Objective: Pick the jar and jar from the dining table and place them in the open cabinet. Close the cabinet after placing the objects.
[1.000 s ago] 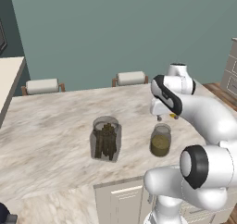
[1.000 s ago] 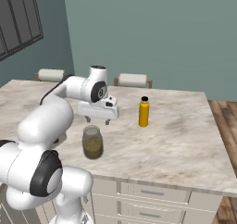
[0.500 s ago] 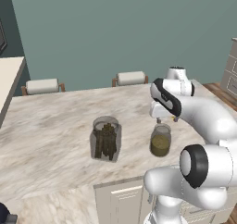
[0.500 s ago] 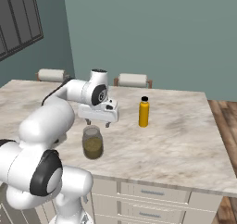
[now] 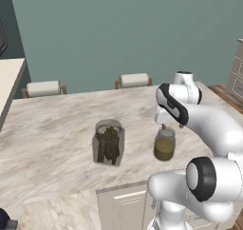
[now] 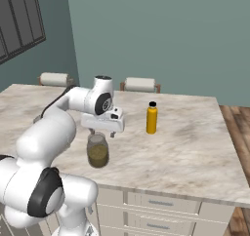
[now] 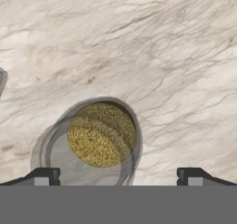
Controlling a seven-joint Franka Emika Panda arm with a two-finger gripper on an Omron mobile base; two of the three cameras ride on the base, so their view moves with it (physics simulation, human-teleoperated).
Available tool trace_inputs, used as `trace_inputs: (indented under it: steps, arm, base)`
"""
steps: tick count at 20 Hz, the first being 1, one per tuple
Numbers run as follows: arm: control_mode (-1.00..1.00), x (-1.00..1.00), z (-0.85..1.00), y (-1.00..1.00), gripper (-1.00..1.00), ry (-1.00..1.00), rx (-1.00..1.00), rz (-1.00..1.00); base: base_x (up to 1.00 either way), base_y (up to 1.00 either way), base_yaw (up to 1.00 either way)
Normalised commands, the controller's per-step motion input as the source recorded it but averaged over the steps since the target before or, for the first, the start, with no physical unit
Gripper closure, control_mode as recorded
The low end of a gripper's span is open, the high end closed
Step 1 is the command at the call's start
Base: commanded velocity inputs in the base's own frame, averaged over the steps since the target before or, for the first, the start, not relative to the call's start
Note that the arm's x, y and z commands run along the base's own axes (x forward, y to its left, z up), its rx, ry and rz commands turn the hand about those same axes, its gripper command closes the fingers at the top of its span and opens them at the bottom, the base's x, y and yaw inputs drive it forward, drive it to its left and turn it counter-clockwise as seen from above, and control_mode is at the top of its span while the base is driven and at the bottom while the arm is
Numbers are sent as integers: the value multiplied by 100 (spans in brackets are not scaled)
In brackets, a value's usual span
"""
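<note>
I see gripper (image 7: 118,174) jaws wide apart, holding nothing | above small jar (image 7: 99,135) | larger jar (image 5: 108,142) left, on dining table (image 5: 57,134)

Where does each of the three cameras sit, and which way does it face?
Left base view: behind-left, facing the dining table; arm rises lower right.
Right base view: behind-right, facing the yellow bottle; arm lower left.
Hand view: on the hand, looking straight down; fingertips at bottom.
All three share the small jar below the open gripper.
</note>
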Motion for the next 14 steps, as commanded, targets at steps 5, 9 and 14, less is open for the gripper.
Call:
trace_inputs:
  steps: [5, 9, 14]
  arm:
    - [-100, 0, 0, 0, -100, 0, 0, 0]
    - [-100, 0, 0, -3, -100, 0, 0, 0]
    - [-100, 2, 0, -11, -100, 0, 0, 0]
  base:
    - [0, 0, 0]
    - [0, 0, 0]
    - [0, 0, 0]
